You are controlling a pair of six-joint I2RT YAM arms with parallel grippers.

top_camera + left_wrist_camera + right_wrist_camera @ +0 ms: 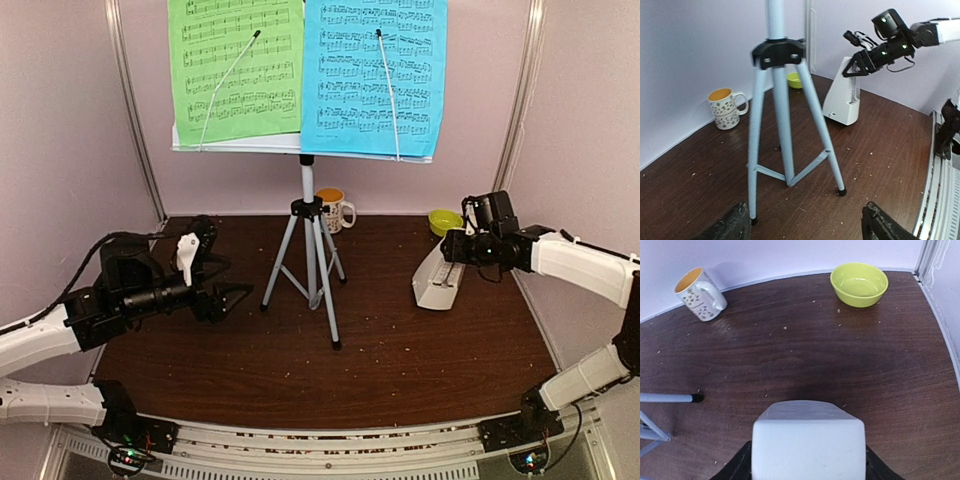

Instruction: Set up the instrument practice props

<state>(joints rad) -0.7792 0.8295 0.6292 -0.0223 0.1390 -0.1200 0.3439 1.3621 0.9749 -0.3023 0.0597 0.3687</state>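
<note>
Top external: the left arm lies low and level, reaching in from left of the tripod [312, 262]. The left gripper [236, 288] points at the tripod with jaws spread and nothing between them, short of the legs. The right arm comes in level from right of the tripod, and the right gripper [452, 248] sits on the upper end of the white metronome [436, 284]. Only this view shows the green sheet [235, 70] and blue sheet [375, 75], side by side on the stand's desk above the tripod.

Left wrist: the fingers [732, 225] sit at the bottom corners, wide apart. The tripod legs stand ahead, untouched. The metronome slants up right of the tripod, its peak clamped by the right gripper.

Right wrist: the metronome's white top fills the gap, with both black fingers pressed to its sides. The patterned mug [699, 295] and green bowl [859, 284] sit beyond, by the wall.
</note>
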